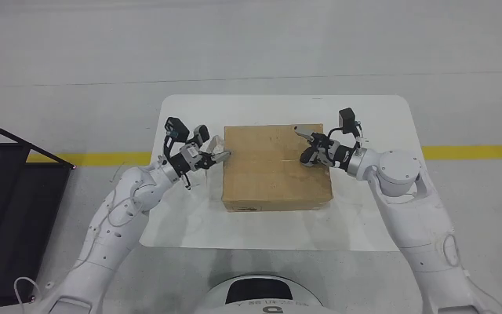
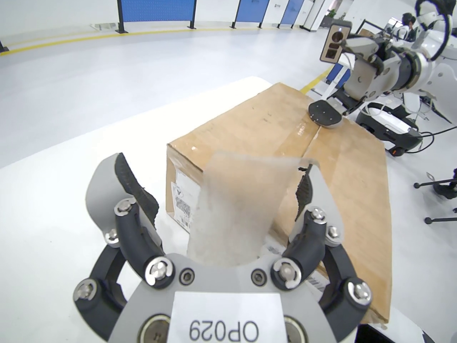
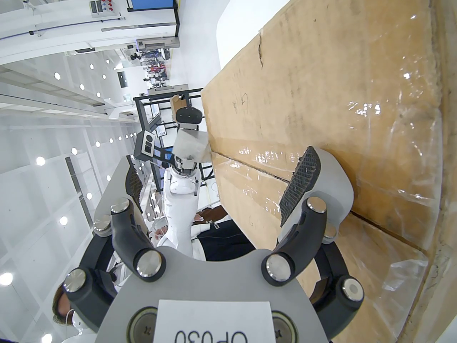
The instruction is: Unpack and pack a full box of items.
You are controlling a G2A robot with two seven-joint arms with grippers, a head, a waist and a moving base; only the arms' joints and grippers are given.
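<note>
While the closed cardboard box (image 1: 274, 177) sits in the middle of the tabletop (image 1: 369, 118), the left claw (image 1: 212, 155), released at its left end, has clear tape (image 2: 242, 208) clinging to it, and the released right claw (image 1: 307, 147) presses the top's right end, seemingly bracing it.

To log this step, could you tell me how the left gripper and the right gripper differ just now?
The left gripper sits beside the cardboard box's end, the right gripper over its top. A strip of clear tape hangs between the left gripper's fingers; the right gripper's hold nothing, one pad resting at the taped seam. Both are open.
</note>
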